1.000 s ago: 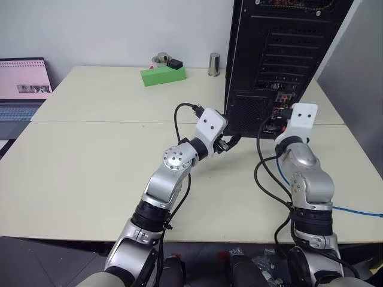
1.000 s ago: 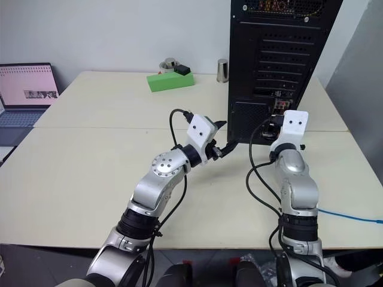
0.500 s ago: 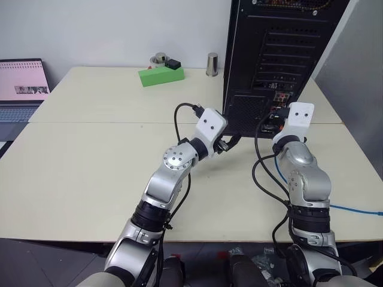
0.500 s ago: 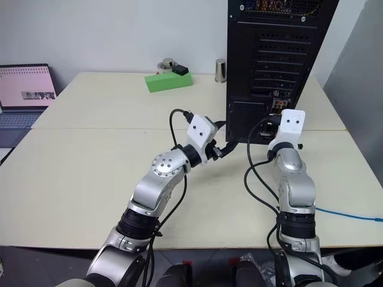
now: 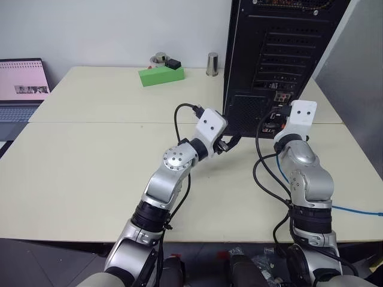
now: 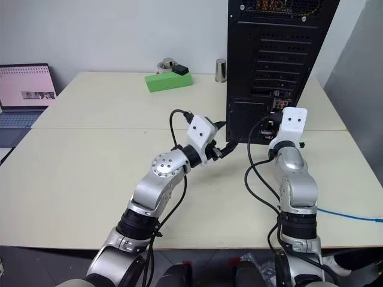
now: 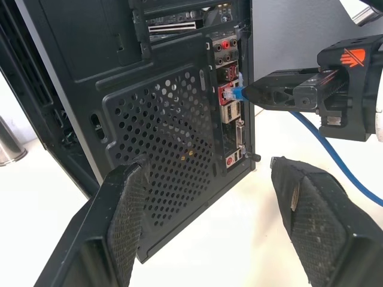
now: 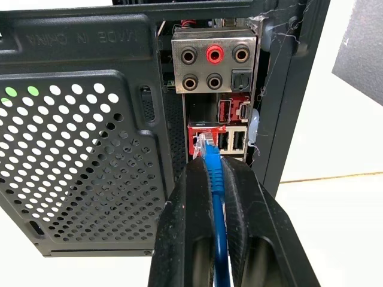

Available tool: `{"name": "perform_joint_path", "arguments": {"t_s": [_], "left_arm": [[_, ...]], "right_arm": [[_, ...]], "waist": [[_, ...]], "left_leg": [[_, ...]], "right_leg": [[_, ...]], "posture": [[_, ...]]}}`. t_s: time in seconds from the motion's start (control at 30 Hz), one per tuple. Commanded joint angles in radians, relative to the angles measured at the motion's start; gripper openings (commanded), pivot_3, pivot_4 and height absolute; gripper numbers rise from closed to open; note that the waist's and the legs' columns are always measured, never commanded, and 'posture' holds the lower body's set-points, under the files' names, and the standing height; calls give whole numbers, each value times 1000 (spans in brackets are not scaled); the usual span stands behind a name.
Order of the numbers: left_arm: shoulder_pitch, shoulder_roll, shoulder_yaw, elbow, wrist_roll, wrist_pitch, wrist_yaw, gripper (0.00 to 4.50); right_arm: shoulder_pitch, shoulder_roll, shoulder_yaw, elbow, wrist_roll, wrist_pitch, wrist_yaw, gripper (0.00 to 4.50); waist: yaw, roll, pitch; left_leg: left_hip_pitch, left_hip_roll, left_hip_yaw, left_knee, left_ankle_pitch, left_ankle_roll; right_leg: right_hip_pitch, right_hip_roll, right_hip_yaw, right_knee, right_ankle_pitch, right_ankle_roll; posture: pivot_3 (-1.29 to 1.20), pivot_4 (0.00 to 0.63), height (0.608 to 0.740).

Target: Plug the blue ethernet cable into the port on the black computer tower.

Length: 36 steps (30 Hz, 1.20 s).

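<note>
The black computer tower (image 5: 281, 54) stands upright at the far right of the table, its rear face toward me. My right gripper (image 8: 213, 164) is shut on the blue ethernet cable (image 8: 216, 197), just behind its clear plug. The plug's tip sits at the mouth of the red-framed port (image 8: 206, 130) in the rear connector strip; how deep it sits I cannot tell. The cable trails back off the table's right edge (image 5: 359, 210). My left gripper (image 7: 206, 170) hangs open and empty before the tower's lower mesh vent (image 7: 167, 137), left of the right gripper (image 7: 254, 92).
A green block (image 5: 161, 75) with small items and a metal cup (image 5: 213, 64) stand at the table's back. An open laptop (image 5: 23, 86) is at the far left. A grey panel (image 5: 359, 78) stands close on the tower's right. Round audio jacks (image 8: 214, 66) sit above the port.
</note>
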<state>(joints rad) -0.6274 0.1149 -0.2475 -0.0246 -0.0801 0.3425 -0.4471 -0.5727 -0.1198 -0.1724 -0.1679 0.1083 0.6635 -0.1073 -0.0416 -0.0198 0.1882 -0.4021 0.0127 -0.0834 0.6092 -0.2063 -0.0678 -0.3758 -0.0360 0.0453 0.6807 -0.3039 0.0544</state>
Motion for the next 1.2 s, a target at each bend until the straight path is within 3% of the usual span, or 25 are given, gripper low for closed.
{"name": "perform_joint_path", "arguments": {"t_s": [0.03, 0.77, 1.2], "left_arm": [[-3, -2, 9, -28, 2, -8, 1, 3427], [-2, -5, 9, -30, 5, -7, 1, 3427], [-7, -14, 15, -30, -2, -1, 5, 3427]], "right_arm": [[-23, -4, -3, -33, 3, -29, 7, 0], [-62, 66, -45, 0, 46, -16, -38, 0], [-97, 99, -7, 63, 9, -57, -72, 0]], "waist": [[0, 0, 0], [-1, 0, 0], [-13, 0, 0]], "left_leg": [[0, 0, 0, 0, 0, 0], [0, 0, 0, 0, 0, 0], [0, 0, 0, 0, 0, 0]], "right_leg": [[0, 0, 0, 0, 0, 0], [0, 0, 0, 0, 0, 0], [0, 0, 0, 1, 0, 0]], "posture": [[0, 150, 740], [0, 150, 740], [0, 150, 740]]}}
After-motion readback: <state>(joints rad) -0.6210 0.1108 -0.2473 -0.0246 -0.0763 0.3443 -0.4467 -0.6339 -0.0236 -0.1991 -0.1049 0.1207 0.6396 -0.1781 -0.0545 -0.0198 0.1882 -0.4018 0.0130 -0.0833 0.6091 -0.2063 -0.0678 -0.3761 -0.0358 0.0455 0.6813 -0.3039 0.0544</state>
